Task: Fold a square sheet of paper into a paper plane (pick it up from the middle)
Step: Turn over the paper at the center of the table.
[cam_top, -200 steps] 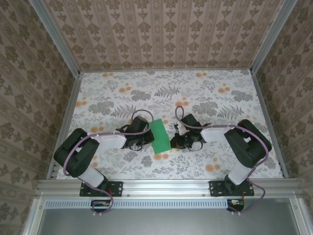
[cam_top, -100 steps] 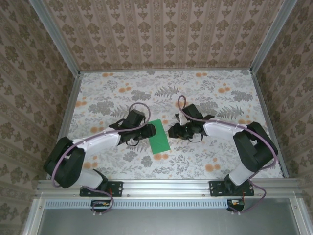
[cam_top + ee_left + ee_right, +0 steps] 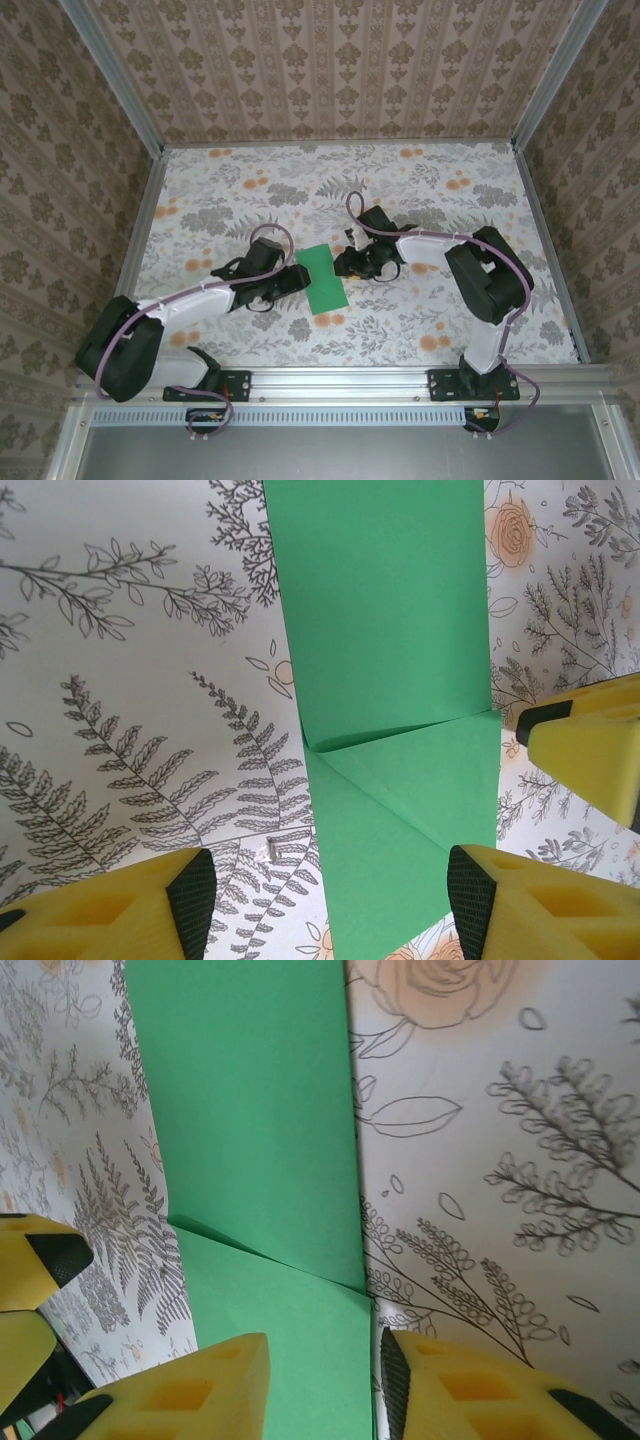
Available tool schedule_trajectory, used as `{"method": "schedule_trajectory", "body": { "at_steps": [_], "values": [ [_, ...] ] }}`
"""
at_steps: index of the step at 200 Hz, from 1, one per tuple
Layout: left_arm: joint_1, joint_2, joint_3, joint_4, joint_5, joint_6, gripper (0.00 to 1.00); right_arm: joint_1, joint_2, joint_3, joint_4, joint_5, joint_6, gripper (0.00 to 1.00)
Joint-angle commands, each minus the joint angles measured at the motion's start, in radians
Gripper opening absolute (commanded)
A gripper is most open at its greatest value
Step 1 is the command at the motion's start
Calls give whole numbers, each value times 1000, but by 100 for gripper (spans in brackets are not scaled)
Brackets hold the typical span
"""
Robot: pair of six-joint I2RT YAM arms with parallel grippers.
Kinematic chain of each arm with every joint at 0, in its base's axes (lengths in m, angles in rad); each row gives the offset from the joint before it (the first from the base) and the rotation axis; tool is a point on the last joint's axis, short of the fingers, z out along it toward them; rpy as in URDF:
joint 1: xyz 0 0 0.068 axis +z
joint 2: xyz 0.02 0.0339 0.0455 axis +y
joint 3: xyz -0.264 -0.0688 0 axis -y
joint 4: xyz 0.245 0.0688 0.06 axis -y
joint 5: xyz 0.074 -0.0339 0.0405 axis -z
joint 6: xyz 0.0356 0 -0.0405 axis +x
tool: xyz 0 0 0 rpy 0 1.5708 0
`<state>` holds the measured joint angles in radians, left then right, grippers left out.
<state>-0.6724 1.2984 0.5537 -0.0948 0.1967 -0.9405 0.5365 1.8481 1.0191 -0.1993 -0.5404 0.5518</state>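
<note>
Green paper [image 3: 322, 281]: we see it lying flat near the middle of the table, between the two claws, with its long sides running roughly near to far.
Fold: in the left wrist view we see one end turned over into a triangle, with a slanting crease across the full width. The rest of the paper is smooth and plain.
Table [image 3: 430, 190]: it is covered with a print of grey ferns and orange flowers, and the paper rests straight on it.
Left claw [image 3: 330, 892]: its jaws stand wide apart. We see it low over the paper from the left, with the folded end lying between its yellow fingers [image 3: 140, 905]. The paper stays flat on the table and the claw holds nothing.
Right claw [image 3: 325, 1375]: it has a narrow gap between its jaws. We see it just above the paper's right edge, which runs down into the gap, and the claw is not gripping it.
Arms: both reach in from the near edge and meet at the paper, the two claws close together.
</note>
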Motion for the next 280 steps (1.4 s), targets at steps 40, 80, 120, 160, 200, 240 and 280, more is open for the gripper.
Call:
{"method": "schedule_trajectory", "body": {
  "at_steps": [40, 80, 120, 160, 200, 240, 280],
  "values": [
    [5, 22, -18, 114, 75, -58, 66, 16, 49, 27, -43, -23, -19, 28],
    [4, 81, -18, 203, 125, -88, 66, 16, 51, 16, -44, 2, -10, 20],
    [-4, 130, -4, 225, 129, -108, 65, 13, 59, 7, -59, 54, 15, 17],
    [-15, 172, 18, 224, 121, -122, 63, 12, 10, -13, -49, 75, 40, 17],
    [-20, 199, 23, 229, 115, -131, 58, 16, -100, -14, -76, 139, 8, 34],
    [-23, 202, 20, 242, 119, -131, 53, 19, -49, 24, -107, 110, -32, 39],
    [-23, 202, 17, 239, 118, -129, 52, 32, -1, 52, -111, 78, -47, 38]
  ]
}}
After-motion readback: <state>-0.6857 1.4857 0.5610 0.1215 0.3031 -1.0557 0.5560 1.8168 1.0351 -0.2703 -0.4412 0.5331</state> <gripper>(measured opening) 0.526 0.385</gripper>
